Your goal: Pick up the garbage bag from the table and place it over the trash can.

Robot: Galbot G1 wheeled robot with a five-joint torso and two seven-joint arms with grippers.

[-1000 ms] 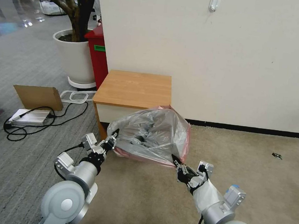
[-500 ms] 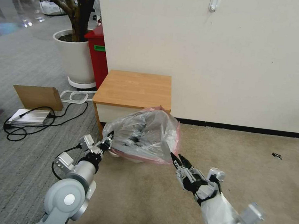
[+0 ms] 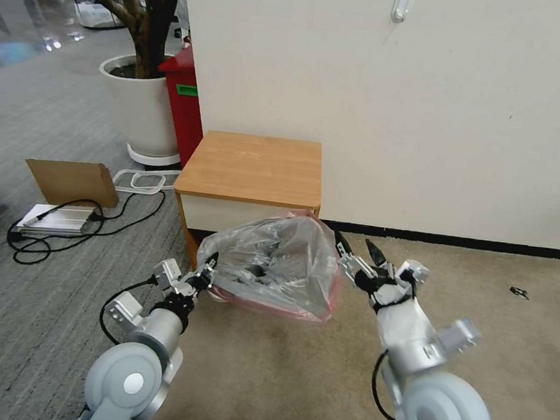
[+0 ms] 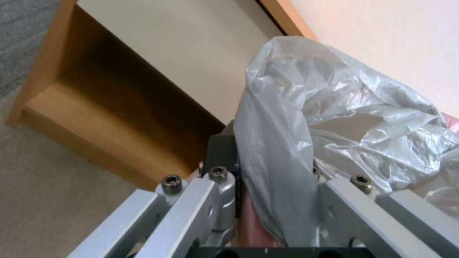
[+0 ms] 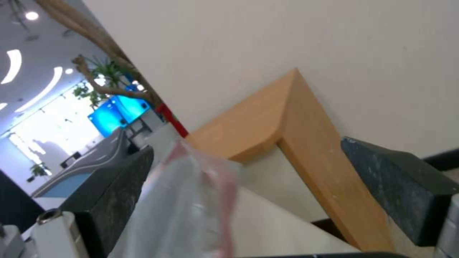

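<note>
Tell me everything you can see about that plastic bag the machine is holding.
The garbage bag is thin, crinkly, translucent grey plastic with a pink rim. It billows open in front of the table, above the carpet. The left gripper pinches its near-left edge; the right gripper is open beside its right side.

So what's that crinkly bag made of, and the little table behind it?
The garbage bag looks like thin plastic film: see-through grey, shiny and wrinkled, with a pink rim. The left gripper pinches one edge; the right gripper sits open beside it. The table looks like wood or wood-look board: a smooth orange-brown top with faint grain and a plain white drawer front. Real wood or laminate, I can't tell.
</note>
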